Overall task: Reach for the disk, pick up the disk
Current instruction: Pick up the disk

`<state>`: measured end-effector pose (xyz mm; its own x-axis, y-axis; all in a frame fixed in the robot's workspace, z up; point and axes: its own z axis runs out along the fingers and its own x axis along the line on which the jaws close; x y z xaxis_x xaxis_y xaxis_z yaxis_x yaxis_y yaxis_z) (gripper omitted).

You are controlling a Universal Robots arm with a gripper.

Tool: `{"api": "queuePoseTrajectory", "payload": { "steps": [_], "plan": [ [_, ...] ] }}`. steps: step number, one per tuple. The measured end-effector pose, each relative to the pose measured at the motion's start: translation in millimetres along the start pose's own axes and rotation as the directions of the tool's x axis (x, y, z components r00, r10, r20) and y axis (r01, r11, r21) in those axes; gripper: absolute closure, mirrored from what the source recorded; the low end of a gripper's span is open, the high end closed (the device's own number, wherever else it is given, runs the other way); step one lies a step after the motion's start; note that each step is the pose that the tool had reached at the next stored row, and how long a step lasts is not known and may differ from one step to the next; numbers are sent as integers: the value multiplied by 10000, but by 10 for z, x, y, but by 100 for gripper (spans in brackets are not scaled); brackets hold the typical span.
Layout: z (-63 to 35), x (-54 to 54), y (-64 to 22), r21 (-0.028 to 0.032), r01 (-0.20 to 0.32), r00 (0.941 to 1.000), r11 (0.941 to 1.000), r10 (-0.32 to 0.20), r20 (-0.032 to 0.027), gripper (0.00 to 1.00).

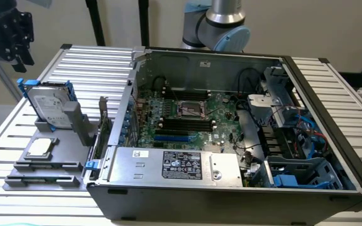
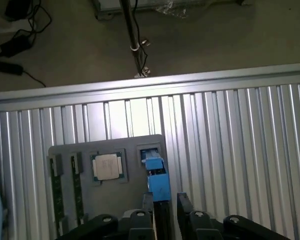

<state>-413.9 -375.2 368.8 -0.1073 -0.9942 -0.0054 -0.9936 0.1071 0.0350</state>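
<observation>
the disk (image 1: 47, 104) stands on edge in its grey holder (image 1: 75, 121) on the desk (image 1: 5, 141), top edge offered upward, while the tool (image 1: 21, 61) hangs well above it, jaws parted and empty.

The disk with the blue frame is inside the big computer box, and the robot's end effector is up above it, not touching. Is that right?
Not quite. The disk isn't inside the computer box; it stands on edge in a grey holder on the table beside the box, as the exterior view shows. The end effector is up above it, not touching.
</observation>
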Motion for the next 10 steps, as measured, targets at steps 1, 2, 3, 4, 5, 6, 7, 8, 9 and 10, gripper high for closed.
{"api": "queuePoseTrajectory", "payload": {
  "steps": [1, 2, 3, 4, 5, 6, 7, 8, 9, 10],
  "plan": [
    [5, -1, 0, -1, 27, 10000, 10000, -27, -2, 58],
    [12, -2, 0, -1, 62, 10000, 10000, -62, -3, 58],
    [19, -2, 0, 0, 104, 9999, 9999, -104, -4, 53],
    [27, -4, 0, 1, 156, 9999, 9999, -156, -6, 53],
    [38, -4, 0, 5, 219, 9998, 9998, -219, -8, 46],
    [50, -6, 0, 9, 295, 9996, 9996, -295, -10, 46],
    [65, -7, -1, 14, 393, 9992, 9992, -393, -13, 46],
    [83, -8, -2, 23, 521, 9986, 9986, -521, -17, 46],
    [99, -9, -2, 31, 623, 9981, 9981, -623, -20, 46],
    [116, -9, -3, 35, 714, 9974, 9974, -714, -23, 46]
  ]
}}
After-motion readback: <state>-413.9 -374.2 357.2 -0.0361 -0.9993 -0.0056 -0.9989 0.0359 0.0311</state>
